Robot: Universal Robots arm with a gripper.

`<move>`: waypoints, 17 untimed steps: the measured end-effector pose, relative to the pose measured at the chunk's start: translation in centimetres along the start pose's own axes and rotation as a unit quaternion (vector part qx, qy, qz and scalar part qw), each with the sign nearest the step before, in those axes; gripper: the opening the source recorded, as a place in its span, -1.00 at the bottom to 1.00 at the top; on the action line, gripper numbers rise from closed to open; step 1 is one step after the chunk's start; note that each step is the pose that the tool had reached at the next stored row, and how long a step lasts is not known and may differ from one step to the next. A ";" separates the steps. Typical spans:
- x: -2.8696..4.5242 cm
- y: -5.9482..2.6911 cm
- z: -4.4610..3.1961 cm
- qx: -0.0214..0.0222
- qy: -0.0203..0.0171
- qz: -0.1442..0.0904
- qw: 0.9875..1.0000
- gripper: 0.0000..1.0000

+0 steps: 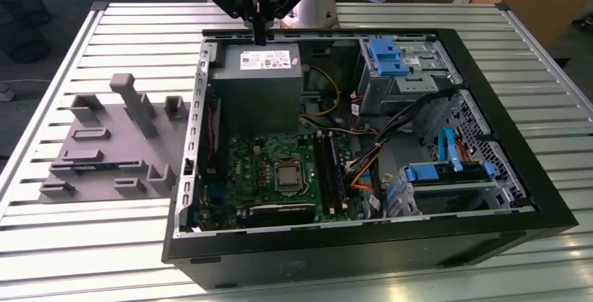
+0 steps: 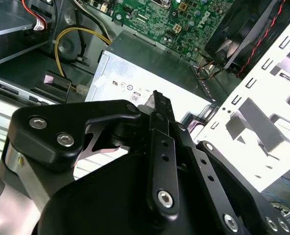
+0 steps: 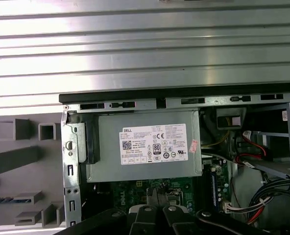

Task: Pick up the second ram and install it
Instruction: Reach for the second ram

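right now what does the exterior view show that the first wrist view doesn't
The exterior view adds the processor socket and the front drive cage's blue bracket. The first wrist view adds a closer look at a small red-and-white sticker on the power supply. Both share that power supply, the tool near the case's edge, the slatted table, and the grey fixture with the second ram lying in it.

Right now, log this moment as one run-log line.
gripper: above power supply, at case rear | second ram: in grey fixture, apart from gripper | install: not yet done
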State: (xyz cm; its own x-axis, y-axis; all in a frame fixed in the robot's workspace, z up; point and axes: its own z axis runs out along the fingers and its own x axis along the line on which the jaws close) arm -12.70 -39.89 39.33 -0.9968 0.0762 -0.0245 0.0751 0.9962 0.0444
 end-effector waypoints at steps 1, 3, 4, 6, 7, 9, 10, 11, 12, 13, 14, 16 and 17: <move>0.02 0.00 0.00 0.000 0.000 0.000 1.000 -0.79; 0.07 0.00 0.00 0.000 0.000 0.000 1.000 -0.79; 0.10 -0.01 0.00 0.000 0.000 0.000 1.000 -0.79; 0.14 -0.01 0.00 0.000 0.000 0.000 1.000 -0.79; 0.16 -0.01 0.00 0.000 0.000 0.000 1.000 -0.79; 0.21 -0.02 -0.01 0.000 0.000 0.000 1.000 -0.79; 0.23 -0.02 -0.01 0.000 0.000 0.000 1.000 -0.79; 0.26 -0.02 -0.01 0.000 0.000 0.000 1.000 -0.79; 0.29 -0.02 -0.01 0.000 0.000 0.000 1.000 -0.79; 0.32 -0.02 -0.01 0.000 0.000 0.000 1.000 -0.79; 0.34 -0.03 -0.01 0.000 0.000 0.000 1.000 -0.79; 0.39 -0.03 -0.01 0.000 0.000 0.000 1.000 -0.79; 0.41 -0.03 -0.01 0.000 0.000 0.000 1.000 -0.79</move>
State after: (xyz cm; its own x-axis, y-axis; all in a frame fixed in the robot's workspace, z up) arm -13.11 -39.89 39.33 -0.9968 0.0762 -0.0245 0.0751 0.9962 0.0444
